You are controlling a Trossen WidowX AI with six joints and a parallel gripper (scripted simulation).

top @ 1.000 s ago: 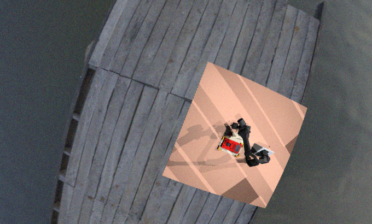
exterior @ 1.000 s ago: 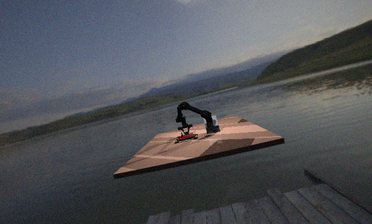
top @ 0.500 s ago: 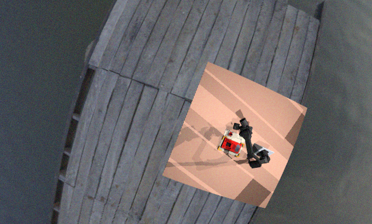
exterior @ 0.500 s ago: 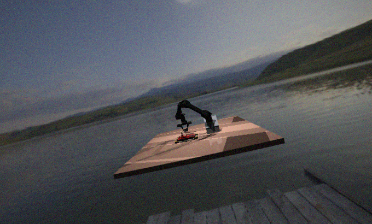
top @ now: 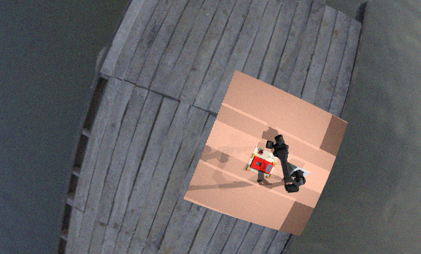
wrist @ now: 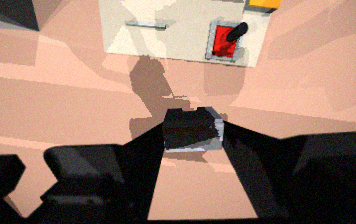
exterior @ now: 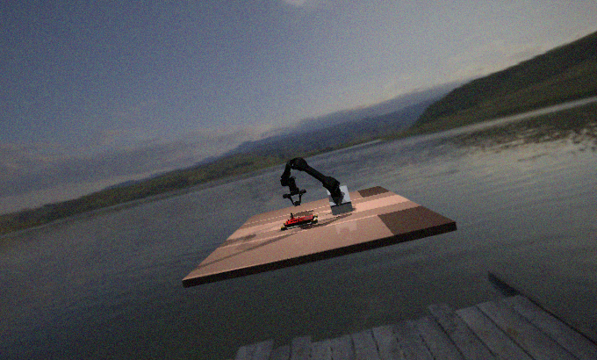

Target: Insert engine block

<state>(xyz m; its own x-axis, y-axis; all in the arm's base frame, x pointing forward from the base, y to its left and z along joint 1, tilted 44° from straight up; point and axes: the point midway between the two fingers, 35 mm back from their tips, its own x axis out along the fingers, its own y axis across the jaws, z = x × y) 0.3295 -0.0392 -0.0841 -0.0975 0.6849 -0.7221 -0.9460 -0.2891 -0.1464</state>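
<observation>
The engine block [wrist: 189, 130], a small black and grey block, is between my fingers in the wrist view. My gripper [exterior: 297, 203] [wrist: 190, 124] is shut on it and holds it above the table. The red car body [top: 263, 166] [exterior: 300, 219] lies on a cream board [wrist: 177, 44]. The top view shows a small dark patch in the red; I cannot tell the opening or its rib. In the exterior view the fingers are above the car's level. In the wrist view the block is short of the board's near edge. Which way its slot faces is unclear.
A grey-framed red recess [wrist: 218, 46] with a black lever [wrist: 237, 32] is on the board's near right part. A yellow corner piece [wrist: 265, 4] is beyond it. The arm's base [exterior: 339, 204] stands on the peach table [exterior: 264, 250], and shadows cross the top.
</observation>
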